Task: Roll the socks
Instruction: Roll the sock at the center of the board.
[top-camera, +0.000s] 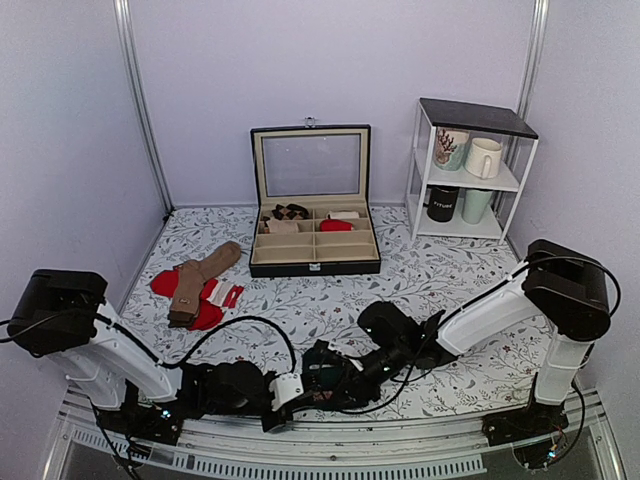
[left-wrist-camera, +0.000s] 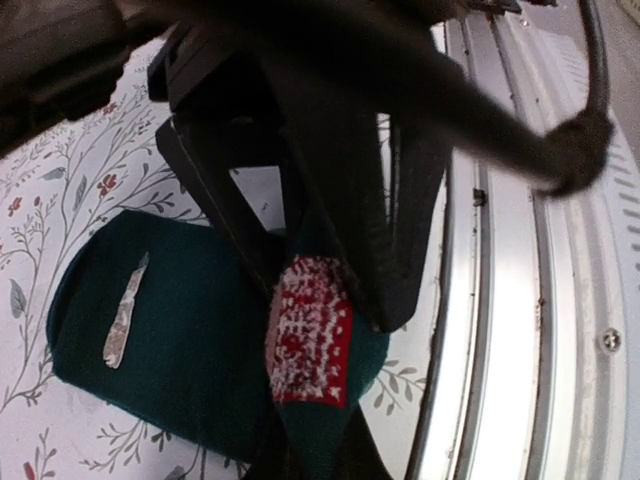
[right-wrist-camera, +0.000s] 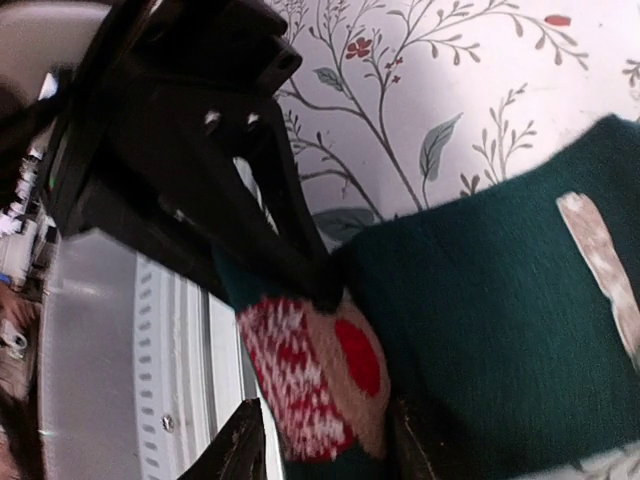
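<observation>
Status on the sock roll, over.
Left gripper shut on socks, patterned end. Right gripper straddles same end, grip unclear. Work sits close to metal rail; nothing blocking.

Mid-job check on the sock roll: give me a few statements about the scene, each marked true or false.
1. The left gripper is clamped on the green socks. True.
2. The green socks lie inside the box. False: they lie on the table, by its near edge.
3. The box stands with its lid raised. True.
4. The tan socks sit on the shelf. False: they lie on the table left of the box, on top of the red socks.
5. Mugs stand on the shelf. True.
</observation>
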